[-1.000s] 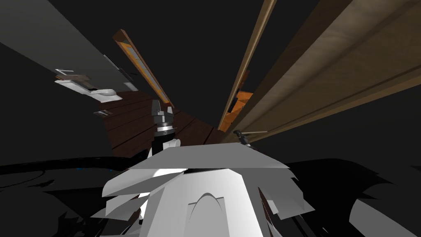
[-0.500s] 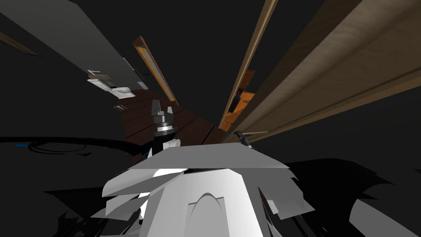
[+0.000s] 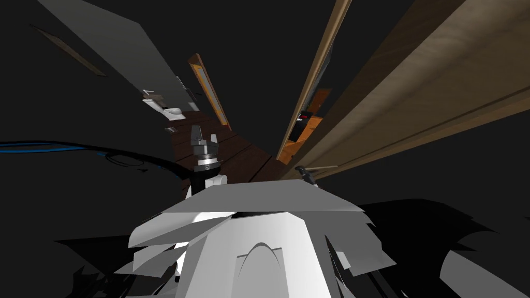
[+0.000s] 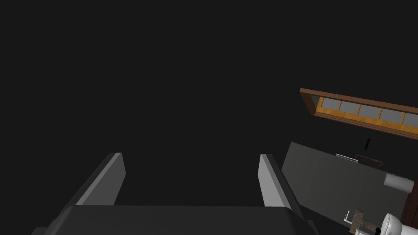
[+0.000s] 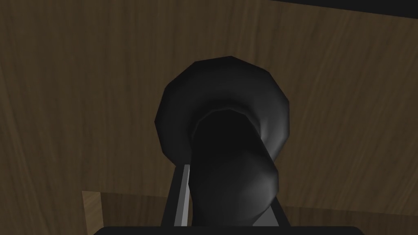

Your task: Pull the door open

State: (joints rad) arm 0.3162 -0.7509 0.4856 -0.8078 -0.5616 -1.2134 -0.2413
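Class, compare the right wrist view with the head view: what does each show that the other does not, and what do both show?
The right wrist view adds the black door handle close up, with a grey finger pressed to its side. The head view adds the left gripper, open, held above a dark plank floor, and a white fixture by the far wall. Both show the brown wooden door and the right gripper at it.
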